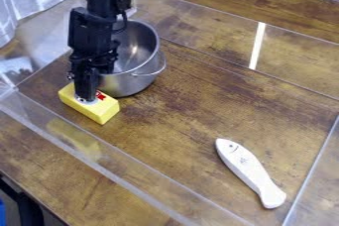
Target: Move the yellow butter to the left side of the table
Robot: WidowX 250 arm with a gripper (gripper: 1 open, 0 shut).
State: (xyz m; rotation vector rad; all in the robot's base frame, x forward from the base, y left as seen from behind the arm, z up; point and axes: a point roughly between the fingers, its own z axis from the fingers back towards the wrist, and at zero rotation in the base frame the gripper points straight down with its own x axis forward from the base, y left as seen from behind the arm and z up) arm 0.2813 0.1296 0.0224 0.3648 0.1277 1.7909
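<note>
The yellow butter [102, 112] lies on the dark wood table [199, 101] near its left edge, just in front of the metal pot. My gripper [85, 95] comes down steeply from above onto the block's top, with its dark fingers resting on it near the red mark. The butter rests on the tabletop. The fingers partly hide the label on top of it.
A steel pot [134, 56] stands right behind the gripper, touching or nearly touching the butter. A white fish-shaped object [251, 171] lies at the front right. Clear plastic walls [54, 136] edge the table, one close to the butter's left.
</note>
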